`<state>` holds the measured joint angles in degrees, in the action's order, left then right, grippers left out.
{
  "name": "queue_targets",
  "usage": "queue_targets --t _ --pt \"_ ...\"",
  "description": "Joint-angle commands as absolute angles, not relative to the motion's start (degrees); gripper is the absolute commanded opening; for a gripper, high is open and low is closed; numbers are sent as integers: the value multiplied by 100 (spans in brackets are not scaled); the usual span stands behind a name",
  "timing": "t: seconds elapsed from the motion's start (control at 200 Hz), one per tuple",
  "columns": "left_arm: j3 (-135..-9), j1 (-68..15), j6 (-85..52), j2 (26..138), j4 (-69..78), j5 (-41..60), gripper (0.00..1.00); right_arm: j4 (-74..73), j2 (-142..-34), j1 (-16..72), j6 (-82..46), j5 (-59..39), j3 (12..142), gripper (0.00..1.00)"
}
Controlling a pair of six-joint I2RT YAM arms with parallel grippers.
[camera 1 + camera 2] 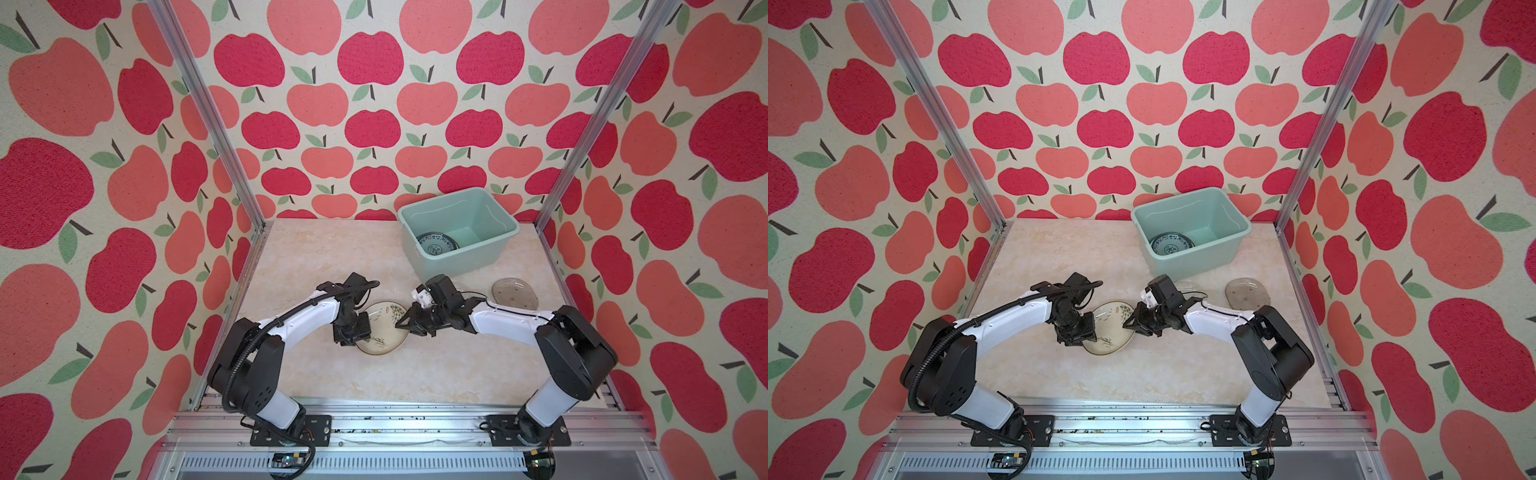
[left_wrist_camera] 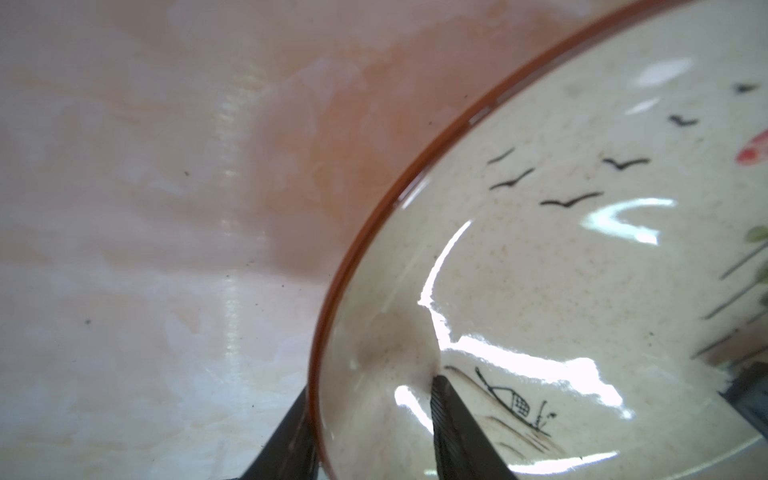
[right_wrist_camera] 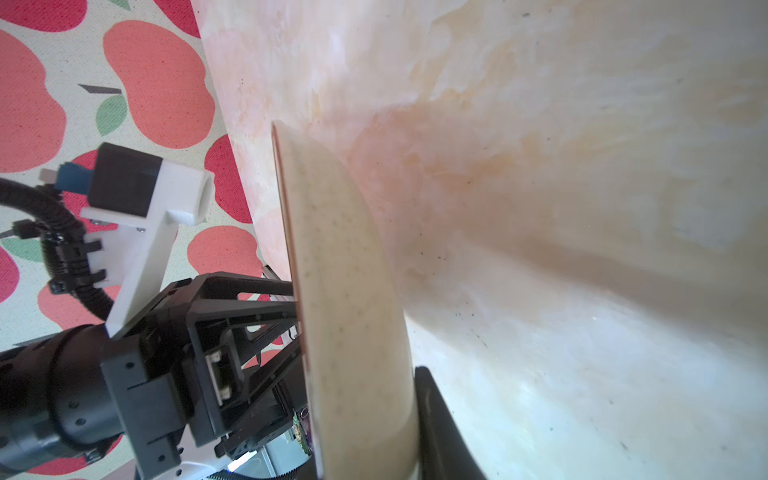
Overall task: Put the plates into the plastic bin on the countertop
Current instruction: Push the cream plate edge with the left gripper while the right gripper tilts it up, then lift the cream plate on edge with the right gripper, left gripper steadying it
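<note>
apple-print walls (image 1: 374, 83) w/ alu posts (image 1: 205, 104) at corners.

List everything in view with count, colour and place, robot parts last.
plastic bin: one, pale mint green, back right of the countertop
blue-patterned plate: one, blue and white, inside the bin at its left end
cream plate: one, cream with bird and plant drawings and a brown rim, centre, between the two grippers
grey glass plates: two, grey translucent, on the countertop right of centre, in front of the bin
countertop: one, beige marble pattern
apple wallpaper: red and coral, on three walls
aluminium rails: silver, at corners and front
arms: two, white and black
left gripper: black, fingers apart astride the cream plate's left rim
right gripper: black, at its right edge, fingers astride it
</note>
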<state>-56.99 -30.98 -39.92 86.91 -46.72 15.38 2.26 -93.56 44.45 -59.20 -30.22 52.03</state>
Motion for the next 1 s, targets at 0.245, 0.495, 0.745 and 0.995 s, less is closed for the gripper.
queue_targets --t 0.245,0.495,0.745,0.995 --pt "-6114 -2905 -4111 7378 -4800 972 64 1396 -8293 4330 -5002 -2970 5977 7" --pt "-6240 -2603 -4002 6346 -4533 1353 75 2362 -7914 3946 -4430 -3017 6537 7" --pt "-5806 -2404 -4102 6053 -3670 2935 77 2575 -7787 3749 -4267 -3493 6929 7" --pt "-5345 -2495 -4369 6087 -3013 3160 74 2339 -7759 3744 -4417 -3876 7030 7"
